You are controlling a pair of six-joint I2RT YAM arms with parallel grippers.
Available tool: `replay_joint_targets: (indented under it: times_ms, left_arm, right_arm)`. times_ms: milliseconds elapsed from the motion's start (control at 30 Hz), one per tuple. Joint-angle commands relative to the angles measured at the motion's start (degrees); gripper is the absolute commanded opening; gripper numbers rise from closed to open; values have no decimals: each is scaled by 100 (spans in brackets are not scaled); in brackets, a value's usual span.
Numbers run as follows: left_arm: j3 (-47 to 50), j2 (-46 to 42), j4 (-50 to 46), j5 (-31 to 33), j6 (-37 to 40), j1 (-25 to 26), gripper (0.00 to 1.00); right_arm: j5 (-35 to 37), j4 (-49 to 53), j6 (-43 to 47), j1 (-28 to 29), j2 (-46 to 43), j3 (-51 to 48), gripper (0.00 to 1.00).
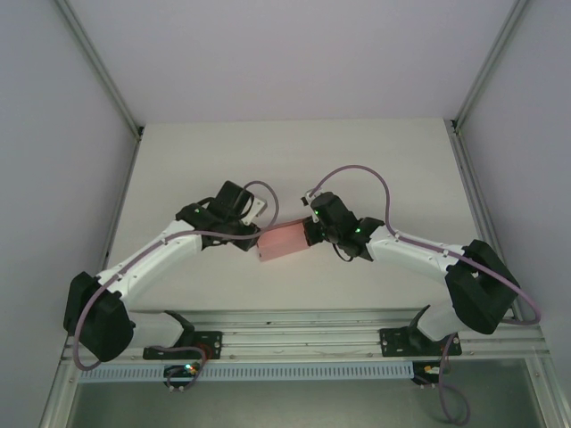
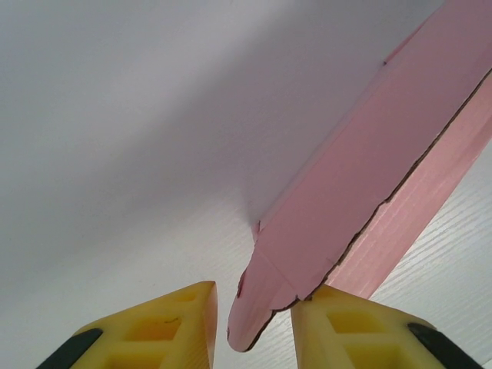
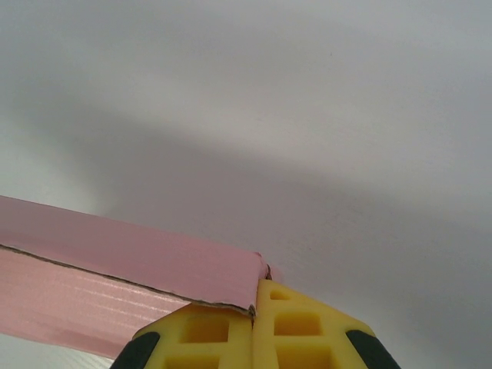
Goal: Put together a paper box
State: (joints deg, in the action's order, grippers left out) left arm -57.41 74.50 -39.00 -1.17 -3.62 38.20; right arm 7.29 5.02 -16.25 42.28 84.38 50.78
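We have the paper box (image 1: 284, 241) at the middle of the worktop (image 1: 294, 152), with the right gripper (image 3: 254, 304) pinched tight on one wall. The left gripper (image 2: 254, 319) stands part open around a loose flap (image 2: 265, 296) (not yet gripped). If it clamps off-centre, it may crease the flap or twist the box free.

Fixed overhead camera looking down; both wrist cameras close beside the paper box (image 2: 346, 192)

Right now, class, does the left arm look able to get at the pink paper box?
Probably yes. One end flap of the paper box sits inside the open left gripper, and nothing stands between them. The right gripper is shut on the opposite corner, which should keep the box in place.
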Motion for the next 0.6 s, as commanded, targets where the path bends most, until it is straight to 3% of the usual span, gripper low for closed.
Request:
replay_joint_targets:
  times_ms: [0,267,400,567]
  left_arm:
    - [19,-25,220,-149,49,-36,27]
    - [-195,60,155,-99,-404,-36,0]
    - [-244,93,214,-322,-1301,-78,0]
    - [-559,403,-380,-646,-2379,-193,0]
  right_arm:
    - [-272,670,128,68,5,-192,0]
    - [-68,628,78,155,-42,-250,0]
    - [331,732,28,369,51,-172,0]
    - [666,615,-226,646,131,-180,0]
